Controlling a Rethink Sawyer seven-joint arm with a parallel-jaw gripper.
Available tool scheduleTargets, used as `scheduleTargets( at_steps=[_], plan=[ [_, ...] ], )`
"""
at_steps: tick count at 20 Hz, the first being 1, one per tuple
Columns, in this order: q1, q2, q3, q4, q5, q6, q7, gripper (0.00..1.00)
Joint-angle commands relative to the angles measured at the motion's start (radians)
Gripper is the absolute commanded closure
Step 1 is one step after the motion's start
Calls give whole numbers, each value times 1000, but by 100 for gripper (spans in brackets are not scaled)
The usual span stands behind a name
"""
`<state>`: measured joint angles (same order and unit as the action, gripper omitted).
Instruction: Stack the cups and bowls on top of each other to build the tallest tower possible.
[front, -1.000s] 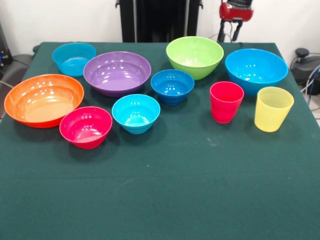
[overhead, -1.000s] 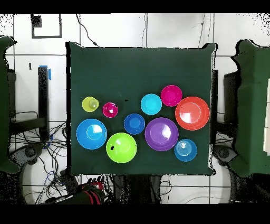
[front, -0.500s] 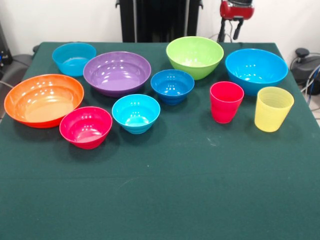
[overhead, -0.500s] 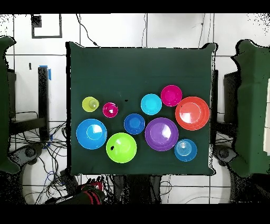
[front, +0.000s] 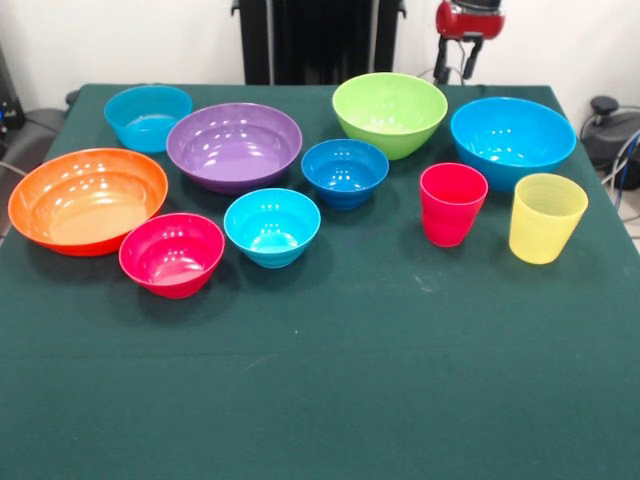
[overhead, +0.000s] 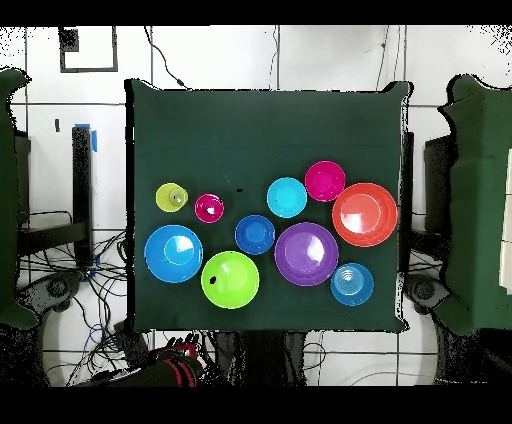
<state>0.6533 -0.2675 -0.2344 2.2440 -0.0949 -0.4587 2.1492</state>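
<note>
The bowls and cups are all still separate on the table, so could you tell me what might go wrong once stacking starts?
The dark blue bowl sits tightly between the purple bowl and the lime green bowl, so reaching for it may nudge those neighbours. The red cup and the yellow cup are tall and narrow and could tip if bumped.

The bowls, such as the purple bowl (front: 234, 145) and orange bowl (front: 87, 200), look like glossy smooth plastic. The yellow cup (front: 546, 217) is translucent, faintly ribbed plastic. Matt green cloth covers the table (front: 330, 380).
</note>
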Motion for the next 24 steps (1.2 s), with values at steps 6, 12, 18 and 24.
scheduleTargets(
  at_steps=[6, 12, 18, 24],
  plan=[
    [-38, 34, 75, -68, -35, 69, 76, 0],
    [-29, 39, 71, -67, -28, 63, 79, 0],
    [-22, 43, 67, -52, -28, 41, 89, 0],
    [-24, 45, 57, -64, -29, 50, 78, 0]
  ],
)
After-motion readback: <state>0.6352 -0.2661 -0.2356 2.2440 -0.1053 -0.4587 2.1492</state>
